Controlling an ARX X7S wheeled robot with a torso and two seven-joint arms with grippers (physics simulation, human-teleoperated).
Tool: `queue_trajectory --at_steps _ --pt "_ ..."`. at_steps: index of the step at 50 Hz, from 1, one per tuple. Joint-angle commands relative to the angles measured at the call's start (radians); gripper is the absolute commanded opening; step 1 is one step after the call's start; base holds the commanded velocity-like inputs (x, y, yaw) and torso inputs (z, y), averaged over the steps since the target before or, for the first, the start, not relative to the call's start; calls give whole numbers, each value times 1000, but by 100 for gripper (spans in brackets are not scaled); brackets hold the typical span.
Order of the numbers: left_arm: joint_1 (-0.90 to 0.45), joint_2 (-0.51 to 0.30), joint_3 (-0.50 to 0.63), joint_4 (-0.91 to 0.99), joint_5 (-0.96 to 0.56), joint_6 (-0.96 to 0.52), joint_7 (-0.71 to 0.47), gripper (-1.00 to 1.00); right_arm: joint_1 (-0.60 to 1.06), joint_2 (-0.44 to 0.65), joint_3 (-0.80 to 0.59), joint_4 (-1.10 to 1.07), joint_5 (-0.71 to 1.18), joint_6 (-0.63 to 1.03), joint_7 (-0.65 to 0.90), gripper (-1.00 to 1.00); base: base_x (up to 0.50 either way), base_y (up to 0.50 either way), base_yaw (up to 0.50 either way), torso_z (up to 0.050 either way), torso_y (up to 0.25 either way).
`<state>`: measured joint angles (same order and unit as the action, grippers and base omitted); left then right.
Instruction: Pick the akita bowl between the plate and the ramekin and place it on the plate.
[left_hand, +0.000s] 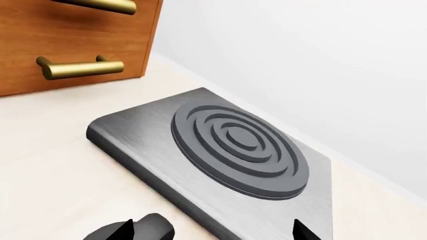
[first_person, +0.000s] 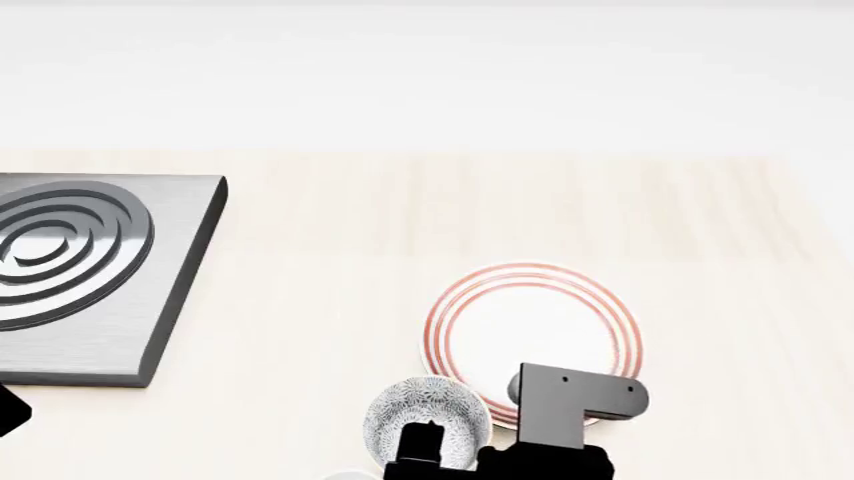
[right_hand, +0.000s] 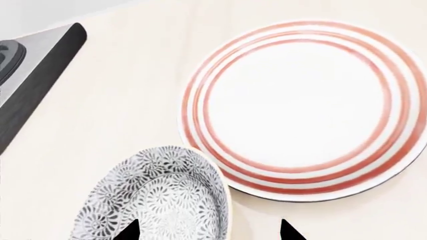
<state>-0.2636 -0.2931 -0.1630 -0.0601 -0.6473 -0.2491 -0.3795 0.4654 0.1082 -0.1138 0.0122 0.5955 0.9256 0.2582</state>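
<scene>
The akita bowl (right_hand: 160, 197) sat on the worktop (first_person: 334, 260), just beside the plate (right_hand: 300, 107) (rims nearly touching). The right gripper (right_hand: 208, 231) hovered spread above the bowl's rim, holding nothing.

Readable text: none in any of the three views.
Plate (right_hand: 297, 107): thin red rings only, no lettering.
Akita bowl (right_hand: 160, 197): grey-black speckle pattern, no marks or numbers.
Hotplate (left_hand: 233, 150): raised concentric rings, no brand or label.
Drawer front (left_hand: 73, 40): brass handles, no sign.
</scene>
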Motion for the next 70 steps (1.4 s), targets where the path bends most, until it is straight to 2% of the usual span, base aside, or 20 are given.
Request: queue_trajectory --at_steps 1,45,70 --pt "-1 -1 3 -4 -1 3 -1 100 5 5 -12 6 9 -4 4 100 0 0 0 0 0" --pt "-1 -7 11 -7 -9 11 -6 100 7 26 -44 23 33 -32 17 100 0 0 0 0 0" --pt "-2 -10 16 -9 -13 14 -10 100 28 25 -54 103 51 -68 -10 100 0 0 0 0 0"
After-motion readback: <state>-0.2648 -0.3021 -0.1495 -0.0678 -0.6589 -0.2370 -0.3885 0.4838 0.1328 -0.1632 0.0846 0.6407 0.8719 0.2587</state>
